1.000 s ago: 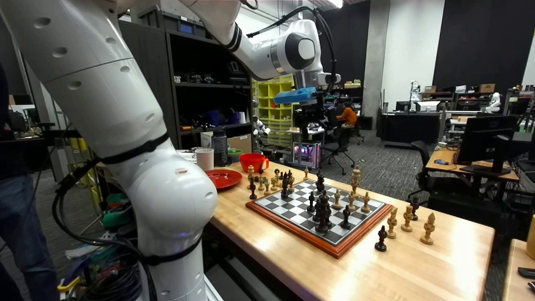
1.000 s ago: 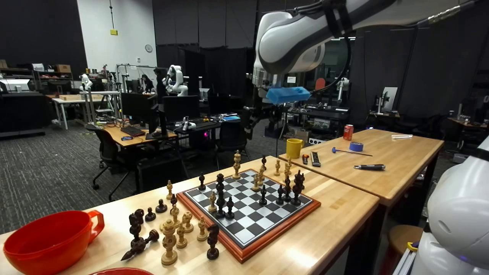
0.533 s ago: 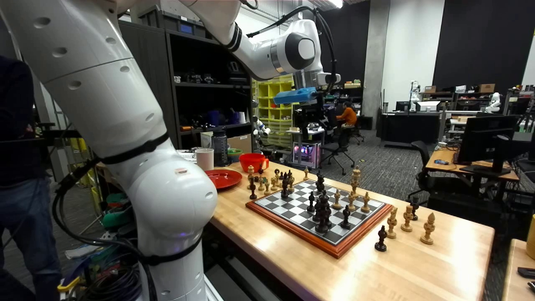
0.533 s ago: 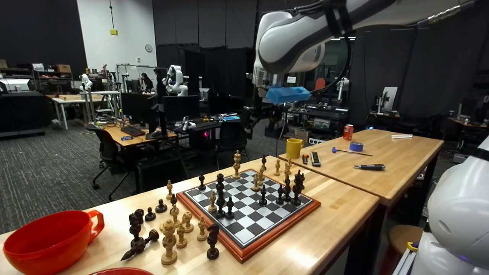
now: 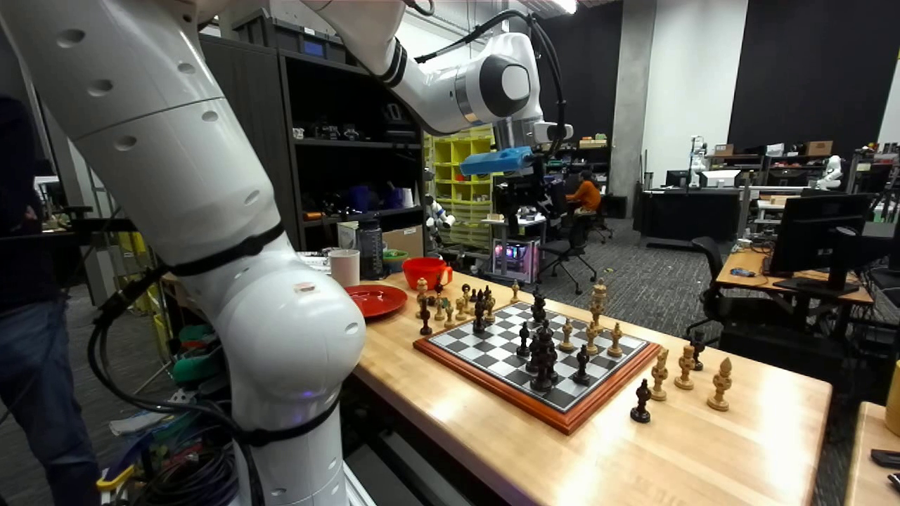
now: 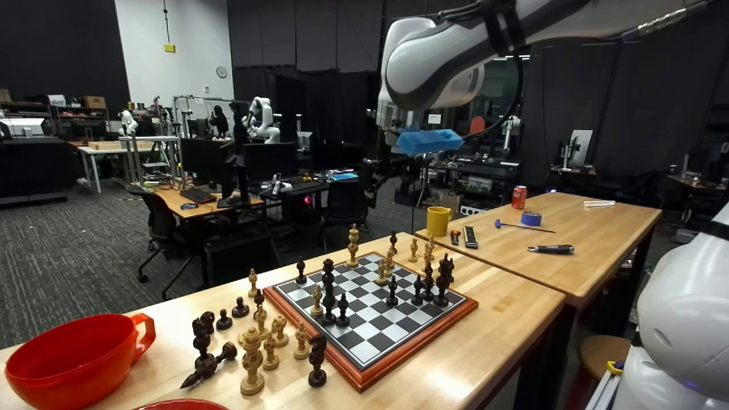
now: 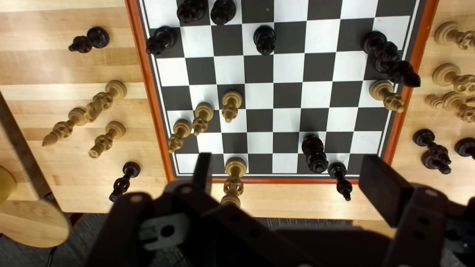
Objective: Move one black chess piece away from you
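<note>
Two fingers (image 7: 386,189) stand wide apart in the wrist view, with nothing held between them; in both exterior views the gripper (image 7: 289,176) hangs well above the chessboard (image 7: 278,92). The step in hand looks to be choosing and lining up, with no grasp made, though the pictures cannot rule out a finished move.

Which black piece is meant, the sentence leaves unsaid. One lone black piece (image 7: 264,39) stands upright in from the board's edge on the arm (image 5: 211,169) side, apart from its neighbours, and seems the easiest choice. Other black pieces crowd toward the arm-side corner that faces the second table (image 6: 512,265). A tall black piece (image 7: 314,154) and a slimmer one (image 7: 339,181) stand by the far edge, toward the corner on the red bowl (image 6: 85,378) side, with little board left ahead of them.

For the lone piece, the next move calls for shifting toward the arm-side edge, lowering so that the fingers straddle its upper body, then closing gently. After that comes a lift and a placing nearer the far edge, taking "you" to mean the robot.
</note>
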